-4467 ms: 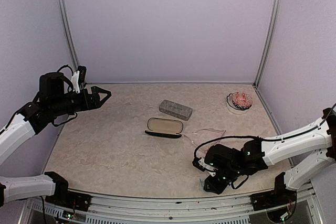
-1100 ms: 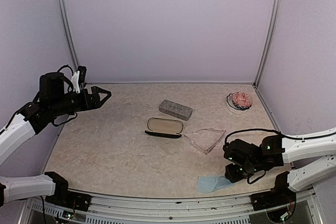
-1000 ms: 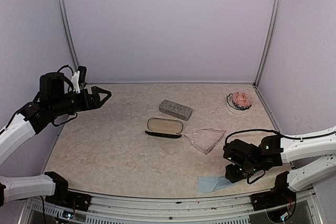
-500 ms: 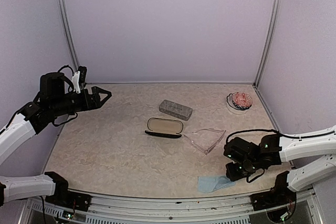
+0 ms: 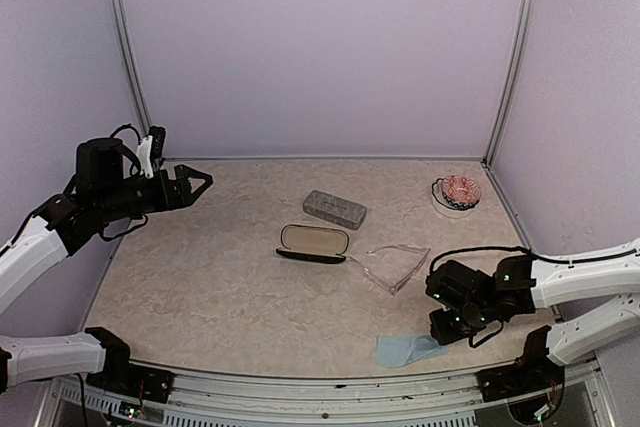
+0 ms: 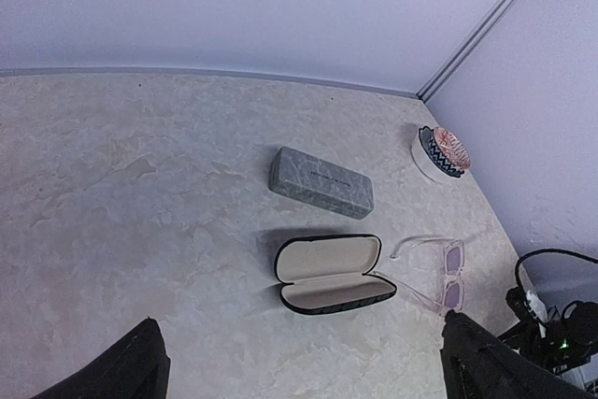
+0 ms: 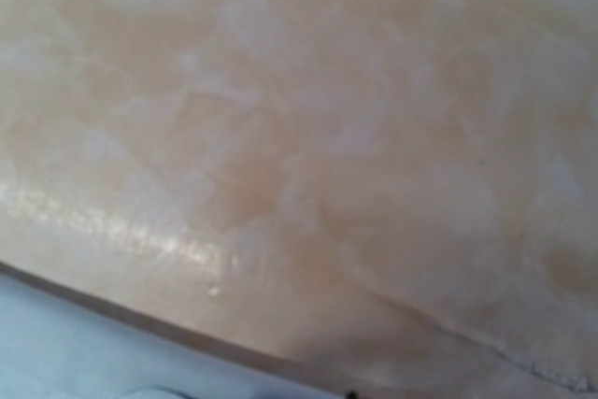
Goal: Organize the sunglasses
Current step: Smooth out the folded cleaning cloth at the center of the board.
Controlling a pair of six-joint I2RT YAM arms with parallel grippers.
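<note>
Cloth (image 5: 405,350), pale blue, lies at the near bench (image 5: 230,287) edge, just beside the right gripper (image 5: 447,325). That gripper hangs low over the bench w/ nothing seen in it. Whether it is spread or pressed together I cannot tell: top view hides the fingers, and wrist view shows only bare bench plus a pale-blue sliver.

Just beyond, the clear sunglasses (image 5: 392,267) lie flat on the bench, arms unfolded, one arm's tip touching the open black case (image 5: 313,243). Only this one pair shows.

Later step, prob.: fetch that pair. To do it well:
- come in low from the near side
- pinch frame at bridge or hinge, not a lens
- close slowly, since thin plastic may skate on the smooth top
- fold arms before casing, or it won't seat

Containers:
- black case: lid back, cream lining bare, i.e. empty
- grey case (image 5: 334,209), further back: closed, contents hidden
- white bowl (image 5: 457,194), far right: holds sth pink-patterned, can't tell what

Far left, the left gripper (image 5: 195,184) hovers high, spread wide, holding nothing.
</note>
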